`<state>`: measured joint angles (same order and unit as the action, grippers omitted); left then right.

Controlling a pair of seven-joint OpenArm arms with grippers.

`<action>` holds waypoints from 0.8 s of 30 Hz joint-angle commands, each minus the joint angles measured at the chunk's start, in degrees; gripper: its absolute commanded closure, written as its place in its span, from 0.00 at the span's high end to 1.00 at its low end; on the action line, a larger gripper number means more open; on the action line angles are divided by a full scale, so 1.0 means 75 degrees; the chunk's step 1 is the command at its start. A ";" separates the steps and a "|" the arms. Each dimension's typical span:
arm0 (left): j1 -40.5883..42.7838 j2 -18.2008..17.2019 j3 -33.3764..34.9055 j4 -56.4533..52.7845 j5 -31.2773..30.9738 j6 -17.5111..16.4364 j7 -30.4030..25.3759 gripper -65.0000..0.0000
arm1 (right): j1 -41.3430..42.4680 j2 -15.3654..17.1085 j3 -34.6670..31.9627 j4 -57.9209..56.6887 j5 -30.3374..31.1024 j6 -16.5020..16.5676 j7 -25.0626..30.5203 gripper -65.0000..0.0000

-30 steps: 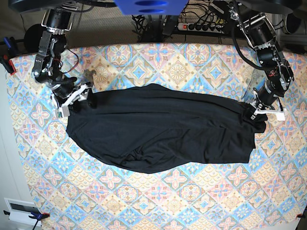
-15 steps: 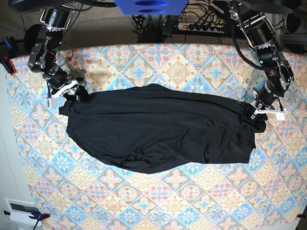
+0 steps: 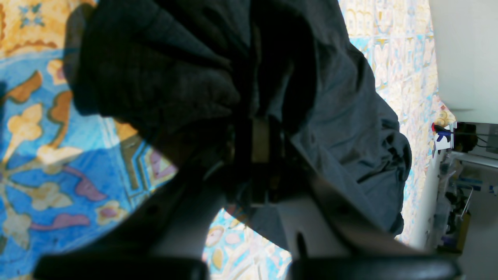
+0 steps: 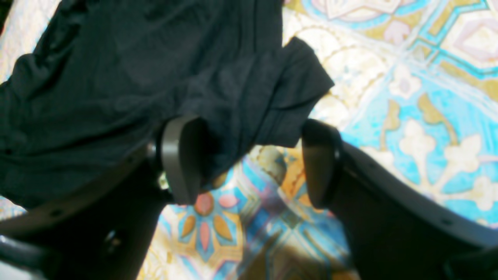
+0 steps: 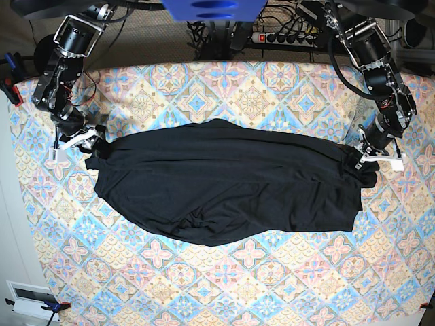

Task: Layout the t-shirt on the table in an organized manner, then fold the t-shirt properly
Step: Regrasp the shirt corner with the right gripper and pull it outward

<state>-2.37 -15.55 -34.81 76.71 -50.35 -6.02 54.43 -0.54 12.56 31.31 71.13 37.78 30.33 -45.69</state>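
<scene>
Two arms low at the table (image 5: pixel 224 285) ends | left gripper (image 5: pixel 370 157) clamped on one t-shirt (image 5: pixel 224 187) edge | right gripper (image 4: pixel 249 159) jaws apart around a corner | shirt spread mid-table

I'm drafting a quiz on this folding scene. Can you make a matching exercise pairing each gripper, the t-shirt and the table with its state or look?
Things:
1. left gripper
2. right gripper
3. t-shirt
4. table

States:
A. spread out, wrinkled, solid black
B. jaws wide apart, a cloth corner between them
C. covered in a diamond tile pattern
D. clamped shut on bunched black fabric

Pairs: 1-D, 2-B, 3-A, 4-C
</scene>
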 commanded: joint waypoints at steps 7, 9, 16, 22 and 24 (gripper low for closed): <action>-0.0100 -0.0124 -0.0018 0.0128 -0.0127 -0.0070 -0.0090 0.00 | 0.0347 -0.0168 -0.0043 -0.0125 -0.0261 -0.0076 -0.0489 0.60; -0.0100 -0.0113 -0.0018 0.0128 -0.0127 -0.0070 -0.0090 0.00 | 0.0347 -0.0168 -0.0043 -0.0125 -0.0261 -0.0076 -0.0489 0.58; -0.0100 -0.0113 -0.0018 0.0128 -0.0127 -0.0070 -0.0090 0.00 | 0.0359 -0.0168 -0.0031 -0.0113 -0.0249 -0.0076 -0.0489 0.24; -0.0100 -0.0136 -0.0018 0.0152 -0.0138 -0.0106 -0.0090 0.00 | 0.0300 -0.0168 0.0086 -0.0019 -0.0226 -0.0076 -0.0489 0.00; -0.0100 -0.0242 -0.0018 0.0304 -0.0138 -0.0106 -0.0090 0.00 | 0.0300 -0.0168 0.0321 0.0286 -0.0226 -0.0076 -0.0501 0.00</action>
<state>-2.26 -15.70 -34.76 77.23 -50.33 -6.02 54.57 1.32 10.26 33.21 72.23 36.27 29.78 -49.95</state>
